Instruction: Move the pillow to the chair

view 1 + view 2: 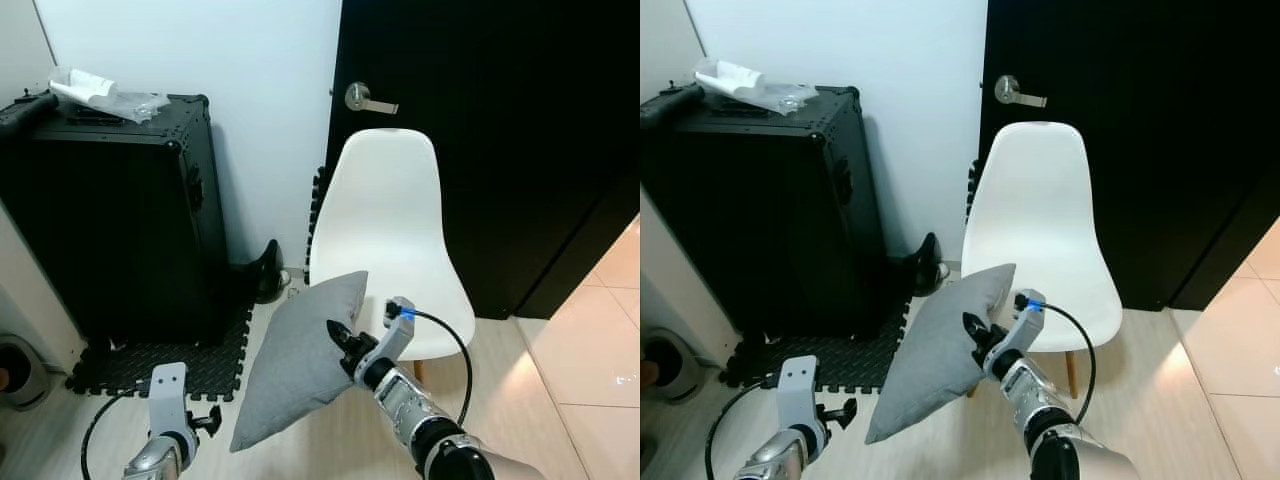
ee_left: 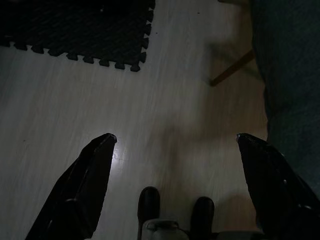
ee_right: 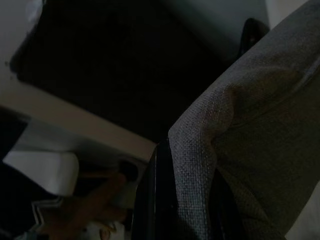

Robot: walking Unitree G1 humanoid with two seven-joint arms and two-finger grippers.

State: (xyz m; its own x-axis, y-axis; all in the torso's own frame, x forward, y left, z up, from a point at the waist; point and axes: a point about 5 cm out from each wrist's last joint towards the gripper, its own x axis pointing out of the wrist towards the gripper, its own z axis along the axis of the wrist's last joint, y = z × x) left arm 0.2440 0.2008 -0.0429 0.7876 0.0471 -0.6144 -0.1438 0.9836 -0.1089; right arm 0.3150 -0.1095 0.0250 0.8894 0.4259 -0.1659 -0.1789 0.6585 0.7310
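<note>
While the right gripper (image 1: 340,340) is clamped on the grey pillow (image 1: 298,362), the pillow hangs in the air off its fingers, tilted, top corner up, bottom corner down toward the floor (image 1: 330,440). Right wrist view confirms: one black finger (image 3: 157,200) pressed against the fabric edge, cloth bunched over it. White chair (image 1: 388,230) sits just beyond and to the right of that gripper; pillow's upper corner overlaps the front edge of the seat in the head views, can't tell if it touches. Most of the pillow is left of the gripper, over bare floor, not on the seat.

Left gripper (image 2: 175,145) is low, left of the pillow, fingers spread wide apart, nothing between them, pointing down at the floor. Pillow edge shows just beside one of its fingertips.

Beyond the left gripper: black foam mat (image 1: 165,365), black case (image 1: 110,210) on it with plastic wrap (image 1: 105,95) on top. Black door (image 1: 500,130) behind the chair.
</note>
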